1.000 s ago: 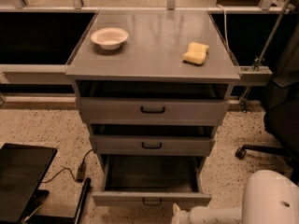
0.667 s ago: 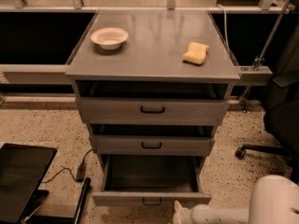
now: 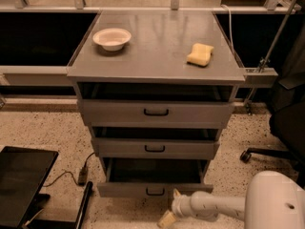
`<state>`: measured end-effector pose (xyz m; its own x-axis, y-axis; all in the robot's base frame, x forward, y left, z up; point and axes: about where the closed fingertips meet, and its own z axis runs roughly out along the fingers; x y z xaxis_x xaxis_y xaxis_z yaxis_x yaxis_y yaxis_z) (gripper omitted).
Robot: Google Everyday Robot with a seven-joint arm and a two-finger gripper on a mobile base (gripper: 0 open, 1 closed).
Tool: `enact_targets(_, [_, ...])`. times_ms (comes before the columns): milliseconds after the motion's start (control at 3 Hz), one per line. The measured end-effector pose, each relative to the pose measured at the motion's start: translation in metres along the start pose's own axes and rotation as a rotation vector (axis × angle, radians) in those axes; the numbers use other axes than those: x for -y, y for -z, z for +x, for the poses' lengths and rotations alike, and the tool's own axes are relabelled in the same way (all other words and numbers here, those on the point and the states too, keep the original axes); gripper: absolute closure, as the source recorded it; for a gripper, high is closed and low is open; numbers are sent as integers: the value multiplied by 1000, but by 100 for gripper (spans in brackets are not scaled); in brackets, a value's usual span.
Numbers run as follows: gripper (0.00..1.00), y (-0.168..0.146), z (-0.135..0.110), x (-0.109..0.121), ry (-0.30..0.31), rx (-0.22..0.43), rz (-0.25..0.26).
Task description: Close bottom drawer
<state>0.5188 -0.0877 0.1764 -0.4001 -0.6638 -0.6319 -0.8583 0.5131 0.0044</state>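
The bottom drawer [image 3: 155,190] is the lowest of three in the grey metal cabinet [image 3: 155,61]. It stands partly pulled out, with its dark bare inside showing above the flat front and small black loop handle. My gripper [image 3: 171,207] is low on the floor side, just below and right of the handle, close against the drawer front. Its two pale fingertips stand apart, one [image 3: 176,193] up by the front and one [image 3: 167,219] lower, holding nothing. The white arm [image 3: 214,206] reaches in from the lower right.
The two upper drawers [image 3: 155,112] are also slightly out. A white bowl [image 3: 112,38] and a yellow sponge [image 3: 200,54] lie on the cabinet top. A black panel [image 3: 21,182] and cable lie on the floor at left. An office chair base [image 3: 267,154] stands at right.
The bottom drawer has slid further into the cabinet, so less of its inside shows. My gripper has followed it inward, staying by the front.
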Motion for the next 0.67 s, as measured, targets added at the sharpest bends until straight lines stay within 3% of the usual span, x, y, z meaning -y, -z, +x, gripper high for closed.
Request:
enact_targets(333, [0, -16, -21, 26, -3, 0, 11])
enact_targets(667, [0, -16, -21, 26, -3, 0, 11])
